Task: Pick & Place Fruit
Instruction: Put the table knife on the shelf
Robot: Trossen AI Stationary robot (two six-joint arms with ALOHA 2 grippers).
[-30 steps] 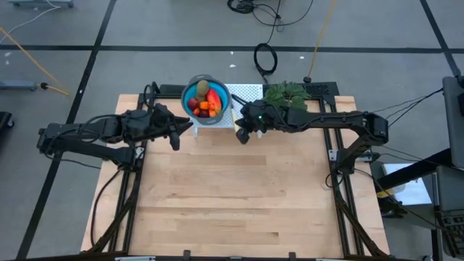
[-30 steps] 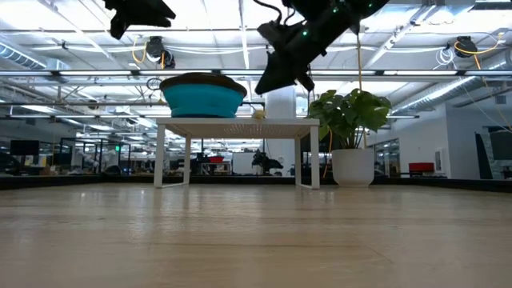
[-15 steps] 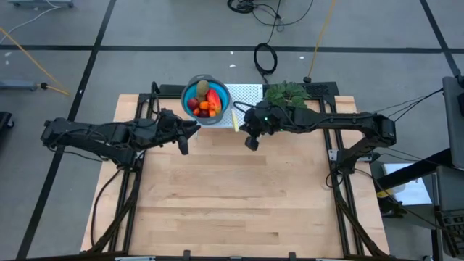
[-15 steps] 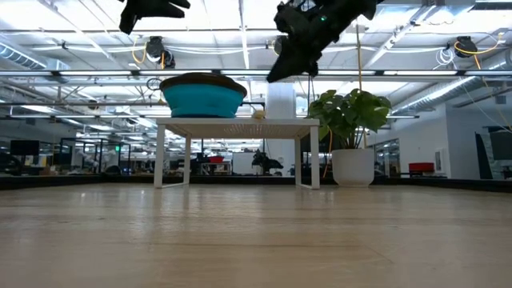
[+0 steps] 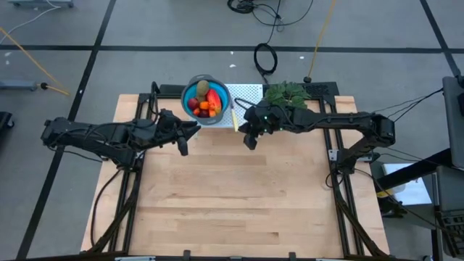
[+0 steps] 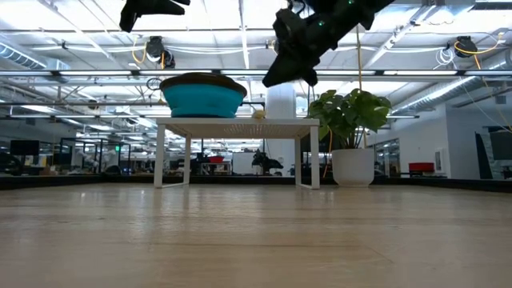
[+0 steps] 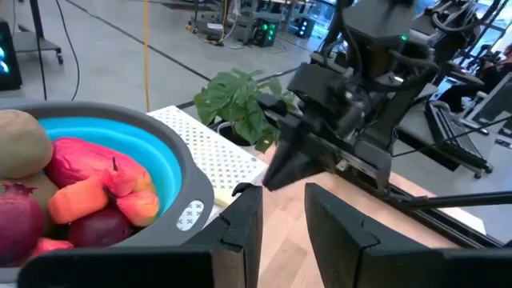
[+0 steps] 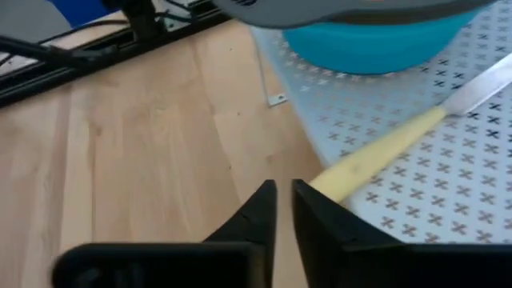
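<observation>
The fruit (image 5: pixel 206 100) lies heaped in a blue bowl (image 5: pixel 190 93) on a white perforated stand (image 5: pixel 248 92) at the table's far edge. In the left wrist view I see a red oblong piece (image 7: pixel 88 160), an olive-brown oval (image 7: pixel 20 144), orange bits (image 7: pixel 96 196) and dark red balls (image 7: pixel 16 224). My left gripper (image 5: pixel 183 143) hovers high, just left of the bowl and on its near side, open and empty. My right gripper (image 5: pixel 249 141) hovers high, right of the bowl and over the stand's near edge. Its fingers (image 8: pixel 268 200) are almost together with nothing between them.
A cream-yellow-handled knife (image 8: pixel 376 152) lies on the stand beside the bowl, just beyond my right fingers. A potted leafy plant (image 5: pixel 284 94) stands right of the stand. Bare wooden tabletop (image 5: pixel 232 203) stretches toward the near edge.
My left gripper has moved a little toward the table's right edge, closer to the bowl, then held still. My right gripper has tipped and rolled slightly above the stand's near edge. The fruit and the bowl have not moved.
</observation>
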